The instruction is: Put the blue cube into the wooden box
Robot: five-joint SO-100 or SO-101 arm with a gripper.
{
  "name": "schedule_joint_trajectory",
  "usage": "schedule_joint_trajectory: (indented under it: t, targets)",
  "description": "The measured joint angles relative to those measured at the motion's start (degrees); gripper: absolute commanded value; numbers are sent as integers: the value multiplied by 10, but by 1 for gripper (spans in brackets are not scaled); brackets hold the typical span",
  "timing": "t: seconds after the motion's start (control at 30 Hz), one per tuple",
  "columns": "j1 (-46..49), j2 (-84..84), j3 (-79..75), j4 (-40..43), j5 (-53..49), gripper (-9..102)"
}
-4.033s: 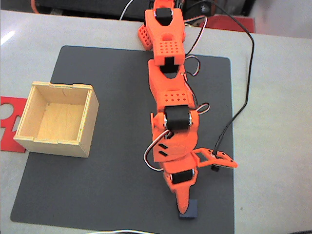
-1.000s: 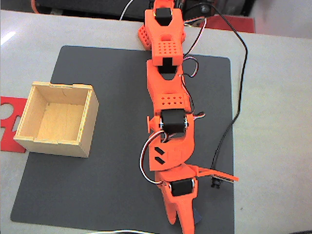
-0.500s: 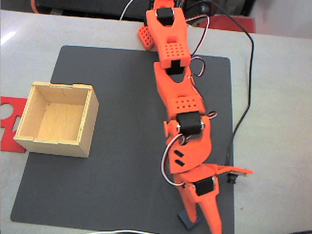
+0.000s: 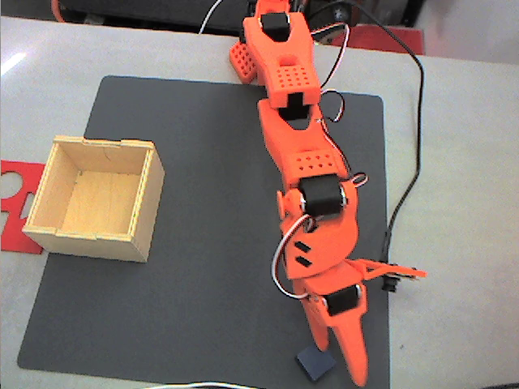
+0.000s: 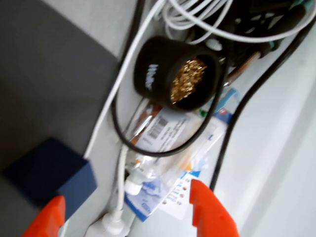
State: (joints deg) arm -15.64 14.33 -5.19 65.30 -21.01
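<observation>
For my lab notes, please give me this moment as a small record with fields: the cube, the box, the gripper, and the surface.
cube: blue cube lies on the mat's near edge, not held
box: wooden box at the left in the fixed view, open top, nothing inside
gripper: gripper open, its left finger beside the cube in the fixed view
surface: dark grey mat on a pale table
task status: cube not yet grasped

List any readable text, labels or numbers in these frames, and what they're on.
Nothing reads cleanly.
Black cup: white marking on its side, too blurred to read.
Plastic packet: barcode label and small print, too blurred to read.
Blue cube, wooden box, arm, red piece: no text seen.
</observation>
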Motion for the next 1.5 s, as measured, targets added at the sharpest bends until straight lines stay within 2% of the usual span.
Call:
schedule_joint_trajectory:
  t: [0.3, 0.4, 0.5, 0.63, 0.87, 1.03, 1.17, 1.5]
  targets:
    - [53, 48, -52, 287, 16, 27]
    - [66, 77, -54, 352, 17, 26]
    - [59, 97, -57, 371, 17, 27]
    - [66, 101, -57, 315, 5, 27]
    - [61, 23, -59, 98, -2, 28]
    - [42, -25, -59, 1, -22, 29]
    - [42, -33, -59, -42, -40, 30]
    - [-3, -38, -59, -80, -90, 30]
